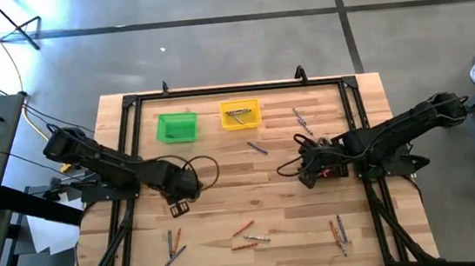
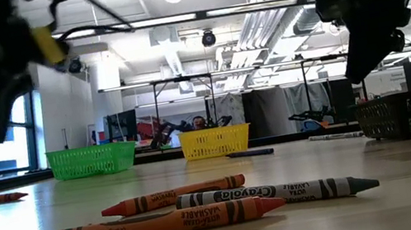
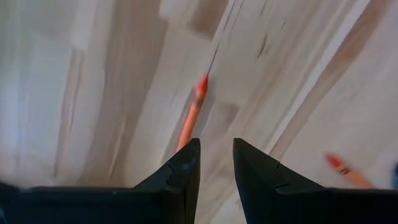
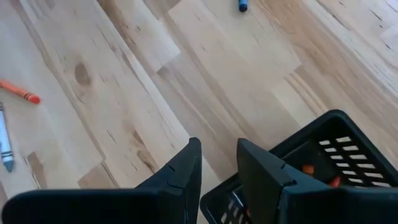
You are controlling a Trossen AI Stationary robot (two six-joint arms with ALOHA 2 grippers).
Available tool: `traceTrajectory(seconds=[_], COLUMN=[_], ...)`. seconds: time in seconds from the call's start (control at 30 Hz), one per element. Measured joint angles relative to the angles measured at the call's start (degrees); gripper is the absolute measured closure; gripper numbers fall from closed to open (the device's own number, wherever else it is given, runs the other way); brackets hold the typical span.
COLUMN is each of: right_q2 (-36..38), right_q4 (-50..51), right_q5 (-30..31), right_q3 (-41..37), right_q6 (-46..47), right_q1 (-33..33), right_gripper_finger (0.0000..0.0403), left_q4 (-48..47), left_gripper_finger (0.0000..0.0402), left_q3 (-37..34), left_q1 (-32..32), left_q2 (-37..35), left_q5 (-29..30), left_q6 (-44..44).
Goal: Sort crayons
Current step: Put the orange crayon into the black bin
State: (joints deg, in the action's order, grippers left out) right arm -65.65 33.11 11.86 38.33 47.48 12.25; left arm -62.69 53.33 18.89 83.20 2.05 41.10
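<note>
Pale wood planks make up the surface [image 1: 224, 178], and the crayons [image 1: 247, 235] lie scattered over it in several small clusters. Near the front edge, an orange-red pair and a grey one lie together at the middle; in the low view these same three lie close to the camera, two orange-red sticks [image 2: 161, 223] beside a grey one [image 2: 277, 193]. More crayons lie at the front left [image 1: 174, 244] and front right [image 1: 339, 232], a dark one [image 1: 258, 147] lies alone near the centre, and a few lie toward the back right [image 1: 302, 120].

At the back stand a green bin [image 1: 176, 127] and a yellow bin [image 1: 240, 113] side by side; the yellow one has crayons in it. A black bin [image 1: 328, 161] sits right of centre, just under the right arm's wrist.

The left tool [image 1: 178, 208] hangs over bare wood left of centre, its two fingers parted by a narrow gap with nothing between them. Its wrist view shows an orange-red crayon [image 3: 191, 115] on the wood ahead of the fingertips, and another [image 3: 345, 171] off to one side.

The right tool [image 1: 304, 166] hovers at the black bin's edge, fingers likewise slightly apart and holding nothing. Its wrist camera looks past the fingers at the bin's slotted wall [image 4: 336, 146], with orange-red crayons visible inside it, and at an orange-red [image 4: 20, 92] and a grey crayon [image 4: 5, 143] lying on the wood farther off.
</note>
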Motion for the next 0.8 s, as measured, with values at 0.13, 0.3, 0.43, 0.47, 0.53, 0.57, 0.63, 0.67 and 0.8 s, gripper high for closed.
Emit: traceTrajectory(seconds=[0.13, 0.3, 0.43, 0.47, 0.53, 0.57, 0.63, 0.67, 0.8], right_q2=[0.0, 0.0, 0.0, 0.0, 0.0, 0.0, 0.0, 0.0, 0.0], right_q4=[0.01, 0.0, 0.0, 0.0, -0.02, -0.05, -0.22, -0.36, -0.61], right_q5=[0.13, 1.92, 2.12, 2.12, 2.12, 2.12, 2.12, 2.12, 2.16], right_q3=[0.0, 0.0, 0.0, 0.0, 0.0, 0.0, 0.0, 0.0, 0.0], right_q6=[-0.02, -0.04, -0.04, -0.04, -0.04, -0.04, -0.07, -0.04, -0.85], right_q1=[0.0, 0.0, 0.0, 0.0, 0.0, 0.0, 0.0, 0.0, 0.0], right_gripper_finger=[0.0306, 0.0306, 0.0306, 0.0306, 0.0306, 0.0306, 0.0306, 0.0306, 0.0306], left_q4=[0.36, 5.41, 8.88, 9.39, 9.84, 9.98, 10.11, 10.19, 10.62], left_gripper_finger=[0.0319, 0.0319, 0.0319, 0.0319, 0.0319, 0.0319, 0.0319, 0.0319, 0.0319], left_q3=[-3.56, -8.53, -12.06, -12.71, -13.64, -13.86, -13.98, -13.98, -13.98], left_q1=[2.78, 4.8, 5.23, 5.23, 5.19, 5.18, 5.18, 5.16, 5.16], left_q2=[0.0, 0.0, 0.0, 0.0, 0.0, 0.0, 0.0, 0.0, -0.02], left_q5=[0.0, 0.04, 0.78, 1.25, 2.2, 2.87, 4.3, 4.93, 6.07], left_q6=[2.73, 2.27, 1.23, 1.22, 1.22, 1.19, 0.95, 0.5, -0.75])
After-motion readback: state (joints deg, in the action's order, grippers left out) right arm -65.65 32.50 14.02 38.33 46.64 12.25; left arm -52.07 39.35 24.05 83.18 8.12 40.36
